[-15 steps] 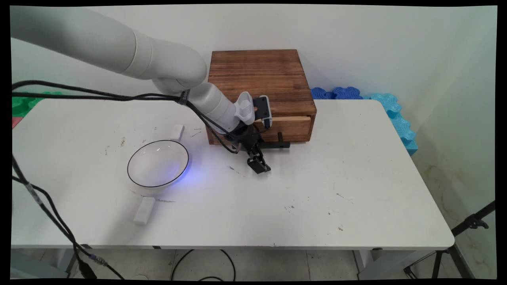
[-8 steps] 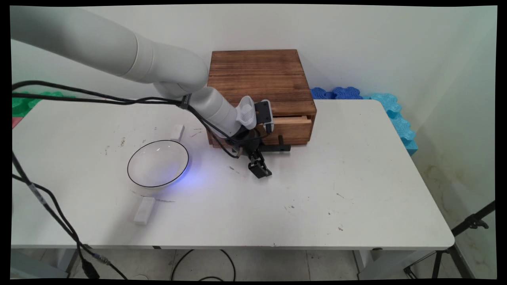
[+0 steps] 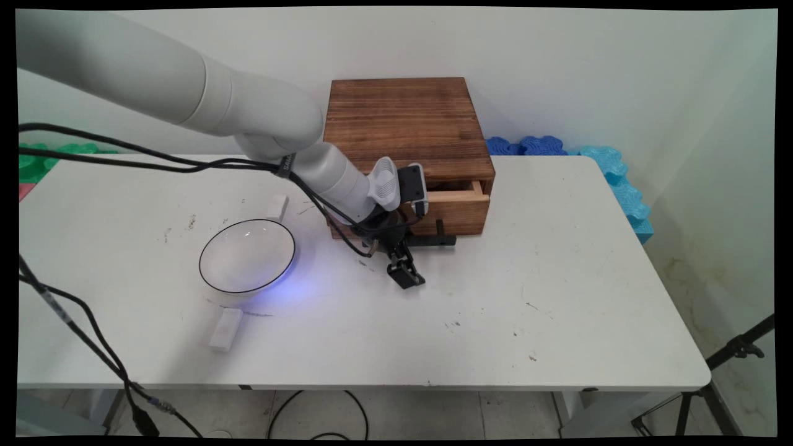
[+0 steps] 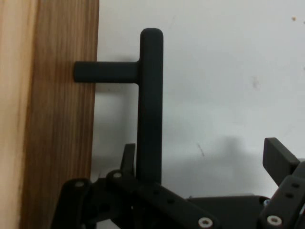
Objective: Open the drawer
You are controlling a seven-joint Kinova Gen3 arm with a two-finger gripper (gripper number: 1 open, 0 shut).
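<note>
A dark wooden box (image 3: 406,118) stands at the table's back, its drawer (image 3: 455,210) pulled out a little toward the near side. In the hand view the drawer front (image 4: 57,119) fills the left, and its black bar handle (image 4: 150,105) runs upright beside it. My gripper (image 3: 403,257) (image 4: 202,152) is open around the handle. One finger (image 4: 128,155) sits in the gap between drawer front and bar, close against the bar. The other finger (image 4: 279,160) stands well clear over the white table (image 3: 495,310).
A clear bowl with a dark rim (image 3: 246,255) sits left of the gripper. Small white blocks lie in front of it (image 3: 226,328) and behind it (image 3: 277,206). Blue foam mats (image 3: 595,161) line the back right, green ones (image 3: 43,158) the back left. Black cables hang from the arm.
The drawer has slid out a little further toward the near side. The gripper has moved the same way with the handle.
</note>
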